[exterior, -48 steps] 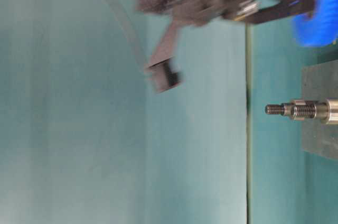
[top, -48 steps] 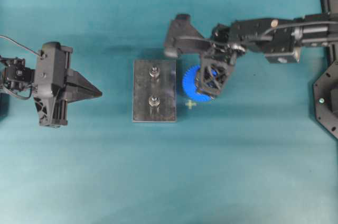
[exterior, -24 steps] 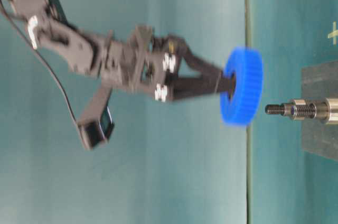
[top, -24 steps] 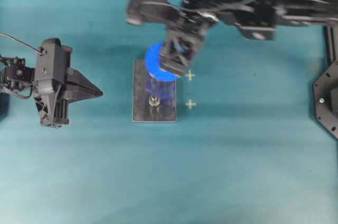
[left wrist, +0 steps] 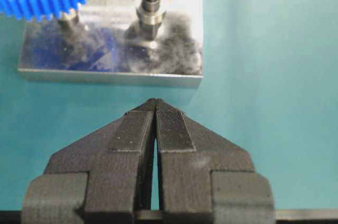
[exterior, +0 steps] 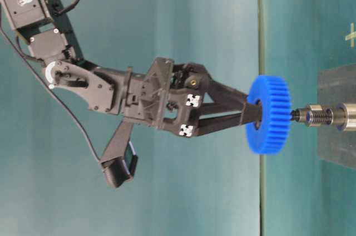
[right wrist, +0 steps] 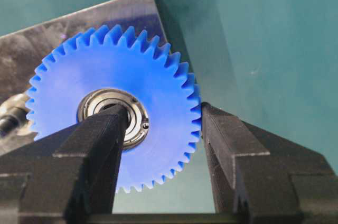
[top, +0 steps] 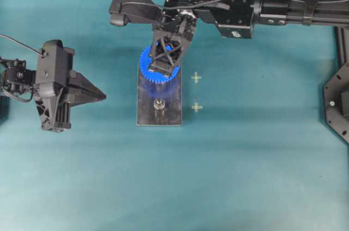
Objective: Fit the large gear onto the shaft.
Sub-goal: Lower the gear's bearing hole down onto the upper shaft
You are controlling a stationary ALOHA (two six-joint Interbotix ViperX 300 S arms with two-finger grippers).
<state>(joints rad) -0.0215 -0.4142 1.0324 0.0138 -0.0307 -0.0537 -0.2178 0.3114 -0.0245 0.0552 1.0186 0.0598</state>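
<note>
Nearest you, your left gripper [left wrist: 155, 109] sits idle with its jaws pressed together, short of the grey plate [top: 144, 112]. Farther on, your right gripper [top: 162, 63] pinches the large gear [exterior: 269, 114] between hub and toothed rim, holding it over the shaft [exterior: 317, 116], whose tip meets the bore.

- The large gear [right wrist: 113, 110]: bright blue plastic, smooth, slightly glossy; silver metal bearing ring at its hub.
- The shaft [exterior: 311, 116]: bright bare metal, threaded tip.
- Plate [left wrist: 174, 71]: polished grey metal, smeary reflections.
- Fingers [left wrist: 171, 129]: matt black plastic, finely ribbed pads.
- Worktop [top: 245, 160]: matt teal covering.
</note>
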